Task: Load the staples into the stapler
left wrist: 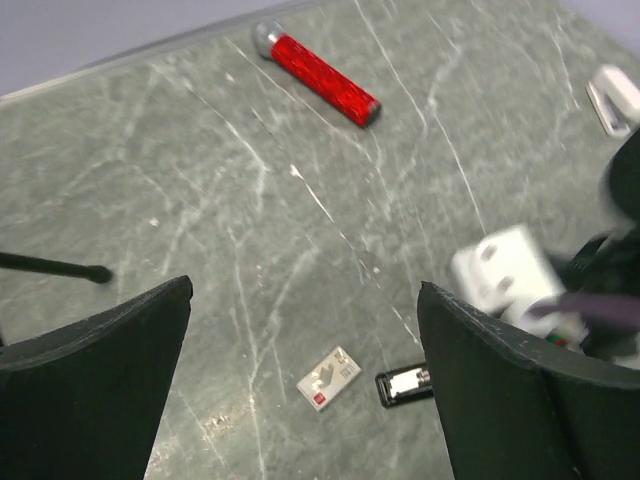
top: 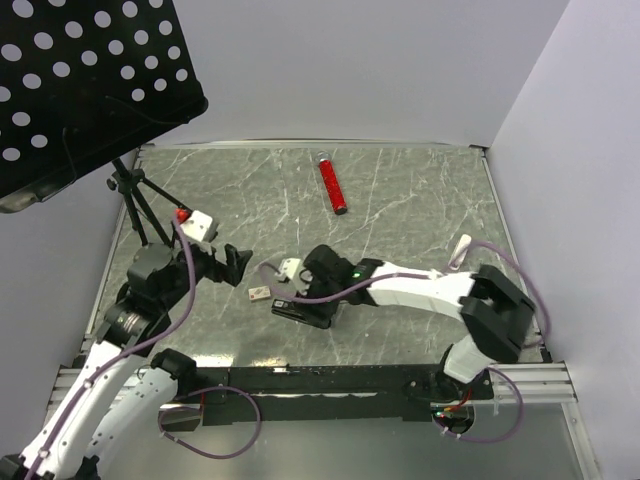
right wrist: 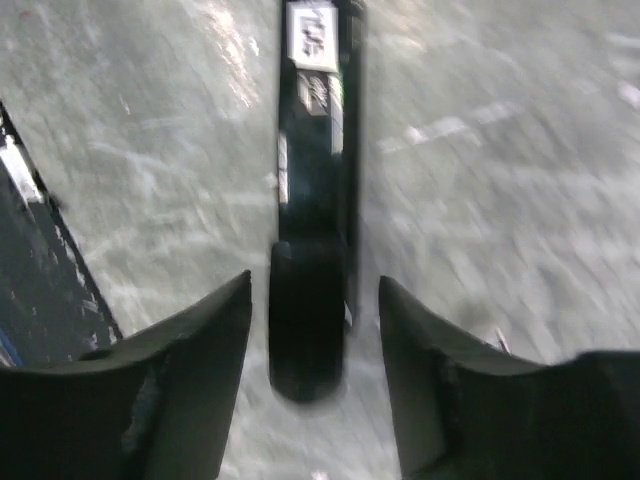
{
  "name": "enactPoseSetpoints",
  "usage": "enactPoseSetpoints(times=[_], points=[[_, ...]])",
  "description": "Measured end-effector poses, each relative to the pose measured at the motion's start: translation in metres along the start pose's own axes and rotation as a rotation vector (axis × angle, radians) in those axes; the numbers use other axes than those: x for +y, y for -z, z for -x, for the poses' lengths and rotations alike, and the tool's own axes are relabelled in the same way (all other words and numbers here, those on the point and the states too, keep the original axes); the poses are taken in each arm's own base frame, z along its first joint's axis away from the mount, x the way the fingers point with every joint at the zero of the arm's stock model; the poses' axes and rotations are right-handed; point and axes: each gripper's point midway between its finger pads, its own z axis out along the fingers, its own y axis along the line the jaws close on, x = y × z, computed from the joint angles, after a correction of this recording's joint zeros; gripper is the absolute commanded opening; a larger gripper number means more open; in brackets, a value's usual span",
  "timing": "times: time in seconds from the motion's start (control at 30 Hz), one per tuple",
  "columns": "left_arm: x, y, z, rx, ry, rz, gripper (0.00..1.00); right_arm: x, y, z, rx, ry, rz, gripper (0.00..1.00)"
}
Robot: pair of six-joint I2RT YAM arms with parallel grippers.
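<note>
The slim black stapler (top: 300, 311) lies on the grey marble-pattern table, near the front centre. My right gripper (top: 316, 288) hovers right over it. In the right wrist view the gripper (right wrist: 313, 285) is open, its jaws standing either side of the stapler's (right wrist: 312, 220) rounded near end without touching it. My left gripper (top: 237, 262) is open and empty to the left of the stapler. In the left wrist view (left wrist: 305, 290) one end of the stapler (left wrist: 404, 385) shows a white label on top. I see no separate staple strip.
A small beige box piece with a red mark (top: 258, 293) (left wrist: 328, 378) lies just left of the stapler. A red tube (top: 332, 185) (left wrist: 318, 73) lies at the back centre. A small white object (top: 460, 250) (left wrist: 612, 98) lies at the right. A tripod (top: 135, 200) and a perforated black panel (top: 80, 80) stand at the back left.
</note>
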Motion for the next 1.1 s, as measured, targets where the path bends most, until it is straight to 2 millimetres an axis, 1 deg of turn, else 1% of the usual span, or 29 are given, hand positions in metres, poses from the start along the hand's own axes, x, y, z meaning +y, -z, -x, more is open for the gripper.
enactPoseSetpoints(times=[0.03,0.07,0.1,0.17,0.2,0.27,0.33,0.4,0.53,0.6,0.77,0.83,0.9,1.0,1.03,1.07,1.1], points=[[-0.002,-0.004,-0.002,0.018,-0.005,-0.017,0.99,-0.002,0.006,0.0,-0.014,-0.015,-0.008,0.82],[-0.005,-0.007,-0.004,0.034,-0.011,-0.033,0.99,-0.006,0.016,0.001,-0.045,-0.028,-0.021,0.89],[-0.008,-0.01,-0.005,0.049,-0.018,-0.054,1.0,-0.011,0.027,0.004,-0.08,-0.044,-0.038,0.92],[-0.013,-0.016,-0.007,0.073,-0.036,-0.093,0.99,-0.024,0.053,0.015,-0.18,-0.084,-0.086,0.96],[-0.017,-0.02,-0.01,0.09,-0.047,-0.123,1.0,-0.029,0.064,0.019,-0.221,-0.101,-0.107,0.97],[-0.024,-0.026,-0.014,0.117,-0.063,-0.173,0.99,-0.047,0.09,0.021,-0.315,-0.167,-0.173,0.99],[-0.032,-0.031,-0.019,0.142,-0.076,-0.23,0.99,-0.062,0.109,0.015,-0.385,-0.245,-0.236,1.0],[-0.04,-0.034,-0.026,0.168,-0.089,-0.285,0.99,-0.075,0.125,0.001,-0.446,-0.33,-0.31,1.0],[-0.068,-0.04,-0.039,0.215,-0.134,-0.411,0.99,-0.08,0.146,-0.022,-0.567,-0.428,-0.42,1.0],[-0.089,-0.042,-0.048,0.237,-0.175,-0.486,0.99,-0.081,0.159,-0.028,-0.642,-0.449,-0.469,1.0],[-0.146,-0.04,-0.08,0.325,-0.269,-0.703,0.99,-0.083,0.184,-0.029,-0.76,-0.452,-0.542,1.0],[-0.162,-0.04,-0.093,0.363,-0.299,-0.765,0.98,-0.084,0.189,-0.028,-0.777,-0.459,-0.557,1.0],[-0.177,-0.039,-0.107,0.399,-0.335,-0.82,0.95,-0.084,0.191,-0.03,-0.776,-0.469,-0.56,1.0],[-0.189,-0.04,-0.124,0.448,-0.384,-0.875,0.88,-0.082,0.192,-0.031,-0.784,-0.481,-0.554,1.0],[-0.192,-0.041,-0.129,0.464,-0.398,-0.89,0.84,-0.081,0.194,-0.031,-0.792,-0.485,-0.552,1.0],[-0.195,-0.043,-0.133,0.474,-0.412,-0.901,0.79,-0.08,0.195,-0.03,-0.799,-0.491,-0.548,1.0],[-0.197,-0.044,-0.136,0.483,-0.428,-0.912,0.76,-0.079,0.196,-0.03,-0.81,-0.494,-0.545,1.0]])
